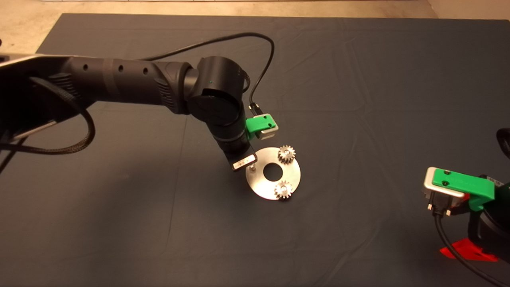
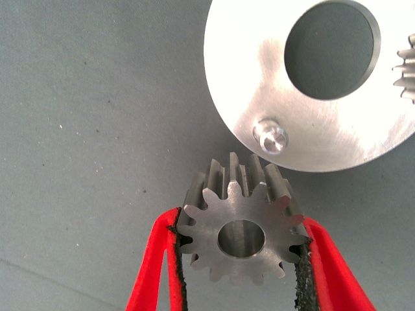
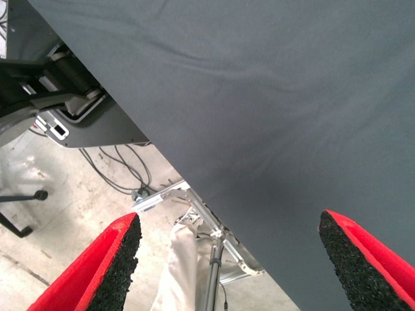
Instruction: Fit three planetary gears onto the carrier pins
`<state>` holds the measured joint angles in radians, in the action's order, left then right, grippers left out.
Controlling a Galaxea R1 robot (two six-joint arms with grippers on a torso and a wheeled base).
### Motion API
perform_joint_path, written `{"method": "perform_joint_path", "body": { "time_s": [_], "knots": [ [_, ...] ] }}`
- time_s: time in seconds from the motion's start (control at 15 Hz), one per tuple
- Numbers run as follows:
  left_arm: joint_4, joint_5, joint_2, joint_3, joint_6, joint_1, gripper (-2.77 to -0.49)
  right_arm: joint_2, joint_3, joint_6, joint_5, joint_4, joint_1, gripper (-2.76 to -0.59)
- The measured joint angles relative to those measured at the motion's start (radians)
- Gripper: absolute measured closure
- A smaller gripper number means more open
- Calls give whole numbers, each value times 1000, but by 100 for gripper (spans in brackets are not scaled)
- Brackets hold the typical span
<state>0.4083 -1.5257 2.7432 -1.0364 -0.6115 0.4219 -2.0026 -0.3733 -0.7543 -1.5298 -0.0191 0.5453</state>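
The round silver disc point(image 1: 263, 186) lies mid-mat. Two planetary gears sit on its carrier pins, one at the far right side point(image 1: 286, 154) and one at the near side point(image 1: 283, 189). The third pin point(image 1: 252, 168) at the disc's left is bare. My left gripper point(image 1: 244, 162) hangs over the disc's left edge. In the left wrist view, the left gripper point(image 2: 241, 223) is shut on the third gear point(image 2: 241, 236), held just off the disc point(image 2: 337, 129) beside the bare pin point(image 2: 270, 136). A seated gear's teeth point(image 2: 407, 71) show at the picture's edge. My right gripper point(image 1: 468, 251) is moving slowly at the lower right, open and empty point(image 3: 230, 259).
The dark mat point(image 1: 358, 99) covers the table, with creases in it. A black cable point(image 1: 263, 52) loops above the left wrist. The right wrist view looks past the mat's edge point(image 3: 259, 97) at the floor, where cables and a metal frame point(image 3: 214, 259) show.
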Motion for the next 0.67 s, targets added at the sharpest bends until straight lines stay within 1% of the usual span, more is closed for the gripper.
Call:
{"method": "perform_joint_path", "body": {
  "time_s": [0.07,0.13,0.2,0.27,0.4,0.53,0.6,0.67],
  "knots": [
    [-1,0,5,-5,0,0,-69,5,1,2,0,2,-8,-203],
    [-1,-1,5,-10,0,0,-69,9,1,3,0,10,-20,-203],
    [-1,-1,5,-12,0,0,-69,10,2,5,0,32,-41,-203],
    [-2,-1,6,-12,0,0,-69,12,2,6,0,64,-73,-203],
    [-5,-1,10,-18,1,0,-69,14,2,10,0,115,-130,-203],
    [-5,-1,12,-20,3,5,-69,18,4,14,-1,177,-188,-203],
    [-5,-1,12,-21,4,7,-69,19,4,17,0,202,-208,-203],
    [-7,0,13,-22,4,9,-69,20,4,17,0,217,-219,-203]
  ]
}}
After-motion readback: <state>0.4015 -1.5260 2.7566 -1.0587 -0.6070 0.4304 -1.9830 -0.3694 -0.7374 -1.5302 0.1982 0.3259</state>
